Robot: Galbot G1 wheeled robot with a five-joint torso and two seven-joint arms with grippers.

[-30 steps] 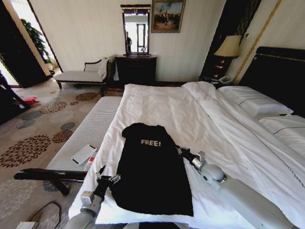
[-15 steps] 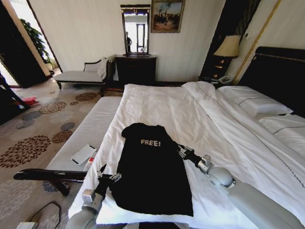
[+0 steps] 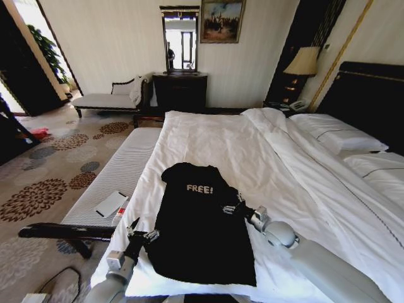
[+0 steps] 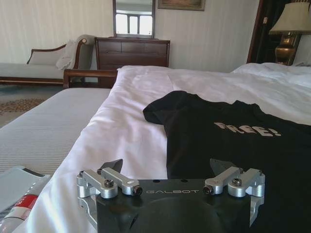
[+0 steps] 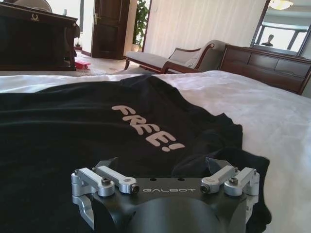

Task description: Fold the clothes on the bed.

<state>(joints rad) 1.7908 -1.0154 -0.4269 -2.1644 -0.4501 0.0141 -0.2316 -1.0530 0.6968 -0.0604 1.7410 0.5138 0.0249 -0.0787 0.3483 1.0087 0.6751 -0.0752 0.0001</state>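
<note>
On the near end of the bed (image 3: 221,136), you have the black T-shirt (image 3: 199,230) lying flat on the white duvet (image 3: 208,142), chest side up, collar pointing away from you toward the far edge and its hem close to the near edge. Its white "FREE!" lettering (image 3: 199,189) reads clearly across the chest. One sleeve looks folded in along the T-shirt's right side, where the fabric bunches in the right wrist view.

Your right gripper (image 3: 228,207) sits over the T-shirt's right edge, just below the lettering, low against the fabric. Its jaws are spread apart with nothing between them, and in the right wrist view (image 5: 163,167) the black cloth lies directly ahead of the fingertips.

Your left gripper (image 3: 137,232) is at the T-shirt's left edge, near the hem, over the duvet where it drapes off the side of the bed. Its jaws are likewise spread wide and hold nothing; the left wrist view (image 4: 167,167) shows the T-shirt's edge just ahead of the right-hand finger.

Beside the bed on the T-shirt's left runs a white padded bench (image 3: 117,167), with a flat white object (image 3: 111,204) resting on it.
</note>
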